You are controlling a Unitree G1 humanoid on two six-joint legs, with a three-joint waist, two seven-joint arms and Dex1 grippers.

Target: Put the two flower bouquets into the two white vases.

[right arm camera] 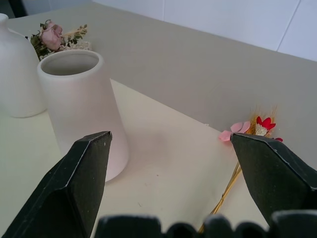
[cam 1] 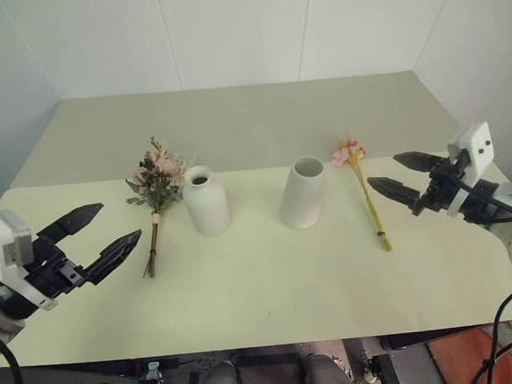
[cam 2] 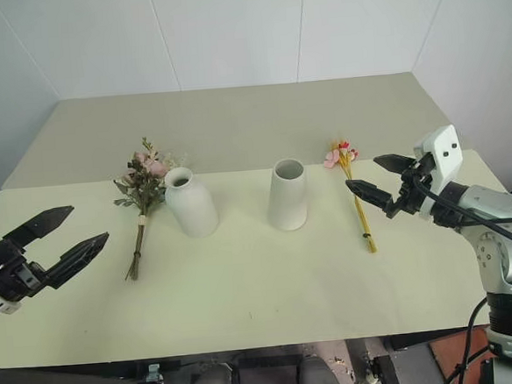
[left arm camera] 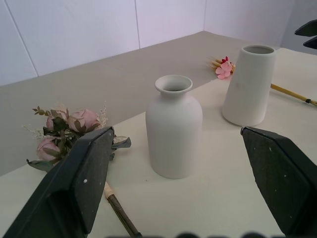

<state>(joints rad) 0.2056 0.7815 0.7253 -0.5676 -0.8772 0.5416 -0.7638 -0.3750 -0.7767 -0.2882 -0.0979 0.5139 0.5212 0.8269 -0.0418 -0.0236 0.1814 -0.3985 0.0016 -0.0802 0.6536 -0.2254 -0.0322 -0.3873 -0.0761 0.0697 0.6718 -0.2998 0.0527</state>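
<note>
Parts hidden or cut off at this moment.
In the left wrist view, we see the left tool's (left arm camera: 183,198) finger (left arm camera: 74,183) cover part of the rose bouquet (left arm camera: 69,126), its stem running out at the picture's edge; in the right wrist view, the bottle vase (right arm camera: 15,74) is cropped, and the wheat bouquet's (right arm camera: 250,134) stalks pass behind the right tool (right arm camera: 183,193).
</note>
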